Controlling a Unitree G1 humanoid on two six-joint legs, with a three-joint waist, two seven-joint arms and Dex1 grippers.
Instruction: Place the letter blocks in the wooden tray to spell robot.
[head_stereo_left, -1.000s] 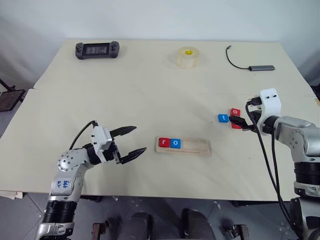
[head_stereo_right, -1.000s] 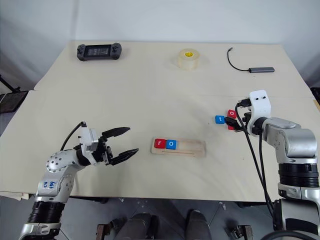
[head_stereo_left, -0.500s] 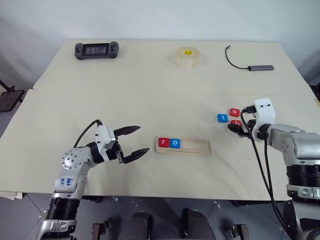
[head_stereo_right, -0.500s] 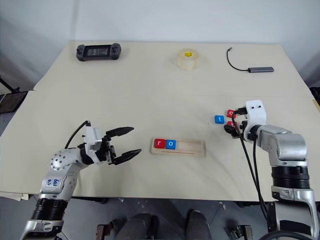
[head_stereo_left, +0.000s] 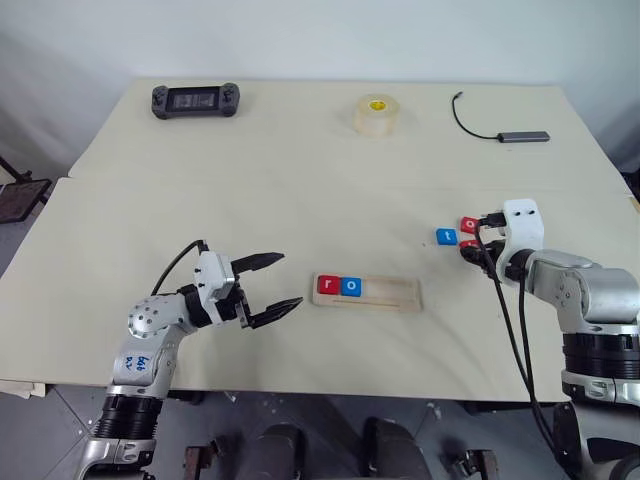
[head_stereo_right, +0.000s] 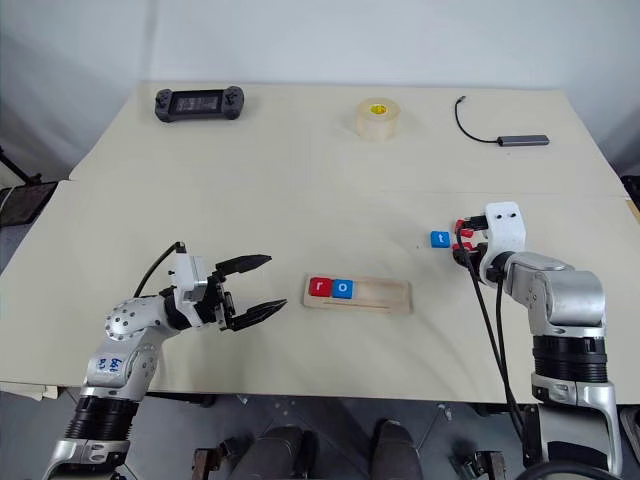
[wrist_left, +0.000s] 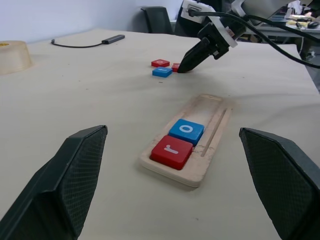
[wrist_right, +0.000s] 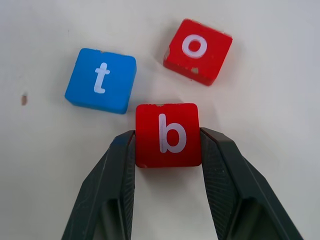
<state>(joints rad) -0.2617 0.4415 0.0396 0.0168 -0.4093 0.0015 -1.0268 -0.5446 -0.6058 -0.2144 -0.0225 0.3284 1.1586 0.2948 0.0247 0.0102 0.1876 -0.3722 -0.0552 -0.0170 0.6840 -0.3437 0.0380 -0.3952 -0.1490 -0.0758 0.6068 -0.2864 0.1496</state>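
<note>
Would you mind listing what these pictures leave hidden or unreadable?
- Red b block: eye views, mostly hidden behind the right hand.
- Whether it has left the table: no view settles it.
- Handheld console screen: eye views, too small.
- Tape roll: left wrist view, cut by the edge.

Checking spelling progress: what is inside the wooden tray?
The wooden tray holds a red r block and a blue o block at its left end; the remaining groove is bare, nothing covered.

We've got a big pale cream desk (head_stereo_left: 300, 170) with a seam running across it, pushed up near a plain white wall (head_stereo_left: 320, 40). Grey tiled floor (head_stereo_left: 50, 410) shows below its near edge. Lighting's soft and even.
</note>
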